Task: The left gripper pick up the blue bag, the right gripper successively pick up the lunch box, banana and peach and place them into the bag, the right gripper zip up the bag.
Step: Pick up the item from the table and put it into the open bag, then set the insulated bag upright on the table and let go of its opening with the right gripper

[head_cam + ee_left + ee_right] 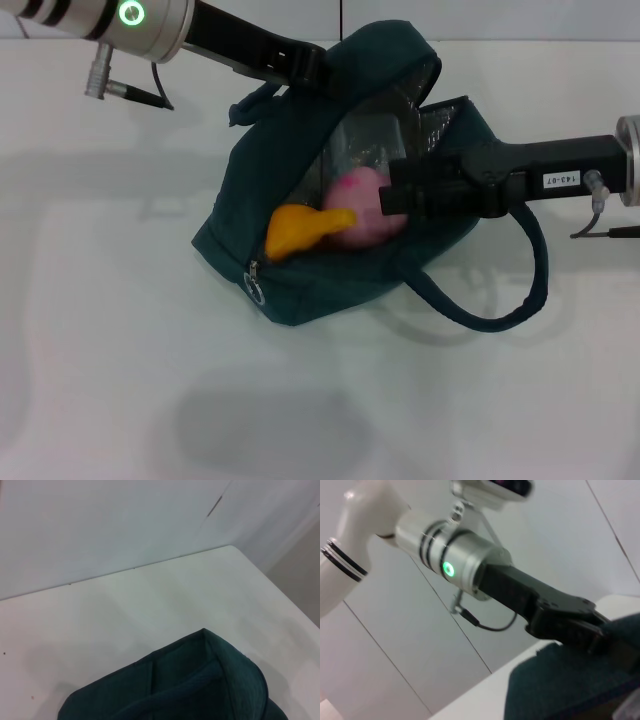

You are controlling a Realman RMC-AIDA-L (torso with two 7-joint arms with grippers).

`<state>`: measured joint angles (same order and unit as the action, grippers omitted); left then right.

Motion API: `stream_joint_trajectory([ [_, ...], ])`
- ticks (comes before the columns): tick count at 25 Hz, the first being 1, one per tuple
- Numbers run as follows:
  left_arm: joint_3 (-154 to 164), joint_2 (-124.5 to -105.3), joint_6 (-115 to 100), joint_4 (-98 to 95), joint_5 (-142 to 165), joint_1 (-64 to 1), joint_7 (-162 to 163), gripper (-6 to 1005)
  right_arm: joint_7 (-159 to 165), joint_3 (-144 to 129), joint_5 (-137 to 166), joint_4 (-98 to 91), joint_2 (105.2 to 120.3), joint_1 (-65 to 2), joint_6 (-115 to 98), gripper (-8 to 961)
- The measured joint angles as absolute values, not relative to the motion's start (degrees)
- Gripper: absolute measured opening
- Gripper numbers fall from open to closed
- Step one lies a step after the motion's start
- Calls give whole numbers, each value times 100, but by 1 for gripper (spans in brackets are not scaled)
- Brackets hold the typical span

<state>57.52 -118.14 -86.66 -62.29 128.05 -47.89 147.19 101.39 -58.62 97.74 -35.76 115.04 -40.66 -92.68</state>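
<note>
— White desk (100,300), pale wall behind it. What sits at the left?

— Left pincer (318,62), coming in from the far left, clamped on the far top edge of the bag (300,290). The left wrist view shows only that dark fabric edge and desk corner.

— And the bag itself?

— Mid-desk, dark teal, mouth open. One strap (500,310) loops onto the desk at the near right; a zip pull (254,290) hangs at the near left corner.

— What's inside?

— Banana (300,228) at the left of the opening, pink peach (358,205) touching it on the right, silvery lining (365,140) beyond them.

— The right pincer (392,198)?

— Reaching in from the right, tip at the peach. Whether its fingers are apart or together, I cannot tell.
</note>
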Motion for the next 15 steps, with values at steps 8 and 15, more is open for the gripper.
stream_joint_trajectory([
  [8,5753,-11813,-8666,-6222,12805,-4785,14722,133,10051,-5452,9726,-3719,11477,-3831,-9315,676],
  [15,5755,-11812,-8666,-6220,12807,-4749,14722,134,9262,-3943,9515,-3830,11400,-3073,-10130,671],
])
